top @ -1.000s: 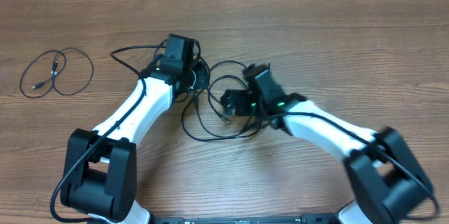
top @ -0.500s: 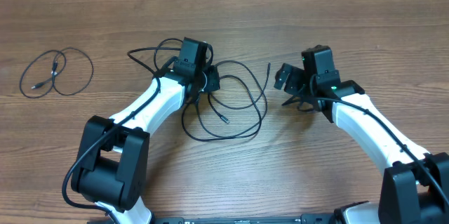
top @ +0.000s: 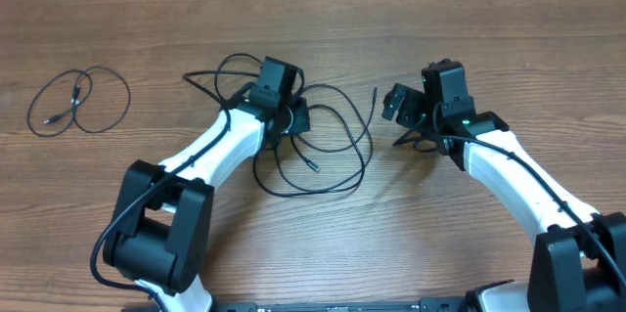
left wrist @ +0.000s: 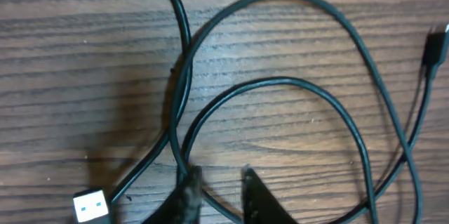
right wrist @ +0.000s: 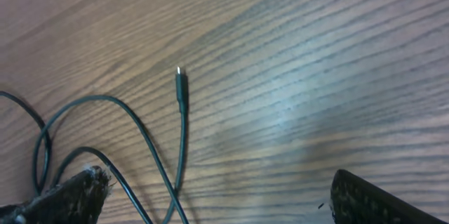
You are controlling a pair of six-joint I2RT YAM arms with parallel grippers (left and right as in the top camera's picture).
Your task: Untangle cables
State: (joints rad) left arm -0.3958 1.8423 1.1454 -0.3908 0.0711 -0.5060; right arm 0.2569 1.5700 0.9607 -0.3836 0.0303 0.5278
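The right pincer (top: 400, 121) has swung back rightward, wide open and empty, leaving the cables (left wrist: 280, 79) looped on the table (top: 509, 28) under the left pincer (left wrist: 219, 182), nearly closed, grip unclear. Best to draw one loop out slowly.

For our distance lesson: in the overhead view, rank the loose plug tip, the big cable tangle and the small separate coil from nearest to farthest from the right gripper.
1. Loose plug tip, just beside the right gripper.
2. Big cable tangle, mid-table.
3. Small separate coil, farthest, at the picture's left side.
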